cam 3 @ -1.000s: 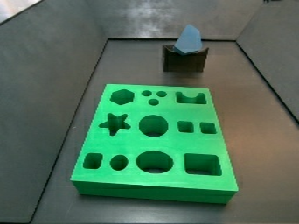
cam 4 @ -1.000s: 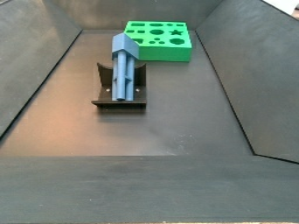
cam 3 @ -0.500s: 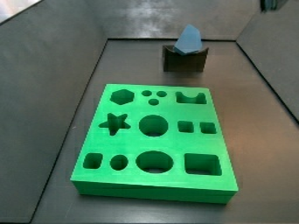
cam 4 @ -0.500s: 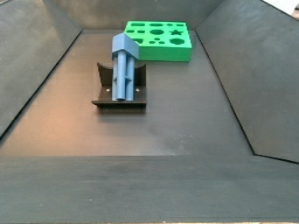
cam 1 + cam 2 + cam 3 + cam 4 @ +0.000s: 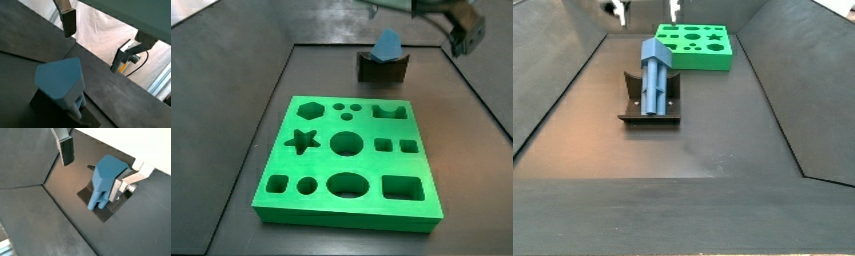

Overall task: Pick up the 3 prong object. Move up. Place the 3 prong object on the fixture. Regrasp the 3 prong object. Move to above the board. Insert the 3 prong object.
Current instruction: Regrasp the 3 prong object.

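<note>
Newly entered since a second ago: the tool [image 5: 641, 10], now at the far top of both side views, above the 3 prong object [image 5: 655, 68]. Resting tilted on the fixture [image 5: 648, 108], the piece, nearer than the board [image 5: 696, 47]. Best lowered straight, fingers [image 5: 66, 150] straddling the block's body evenly before closing. Spread wide apart, holding and touching nothing.

Opposed side views; wrist views perhaps downward.

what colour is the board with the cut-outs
Bright green board, clearest in a side view.
</note>
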Robot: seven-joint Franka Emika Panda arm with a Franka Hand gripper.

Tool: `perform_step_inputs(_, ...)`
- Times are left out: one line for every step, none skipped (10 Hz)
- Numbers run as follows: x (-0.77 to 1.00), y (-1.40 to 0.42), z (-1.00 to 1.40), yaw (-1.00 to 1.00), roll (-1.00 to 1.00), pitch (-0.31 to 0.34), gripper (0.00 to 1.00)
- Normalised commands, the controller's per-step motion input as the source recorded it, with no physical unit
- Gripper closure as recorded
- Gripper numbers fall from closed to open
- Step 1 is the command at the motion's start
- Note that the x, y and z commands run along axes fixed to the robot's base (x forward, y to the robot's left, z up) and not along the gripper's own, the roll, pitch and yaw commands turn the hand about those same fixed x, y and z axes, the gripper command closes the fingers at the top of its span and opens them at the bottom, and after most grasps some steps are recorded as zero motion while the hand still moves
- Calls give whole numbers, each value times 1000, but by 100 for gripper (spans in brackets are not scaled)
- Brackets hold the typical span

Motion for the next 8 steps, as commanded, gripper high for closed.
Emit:
perform_step_inputs(82,21,-1000,-13,81,-113,0)
perform_step_inputs(90,17,-1000,-37,71,-94,0)
perform_step_inputs(97,13,-988,-46,67,-76,0)
perform_step_inputs(86,9,-821,-50,68,-52,0)
perform_step_inputs(79,0,-653,-49,67,-30,0)
perform_step_inputs(76,-3,-440,-40,68,-3,0)
perform_step_inputs(78,-1,-288,-28,65,16,0)
perform_step_inputs(81,-3,-188,-18,66,27,0)
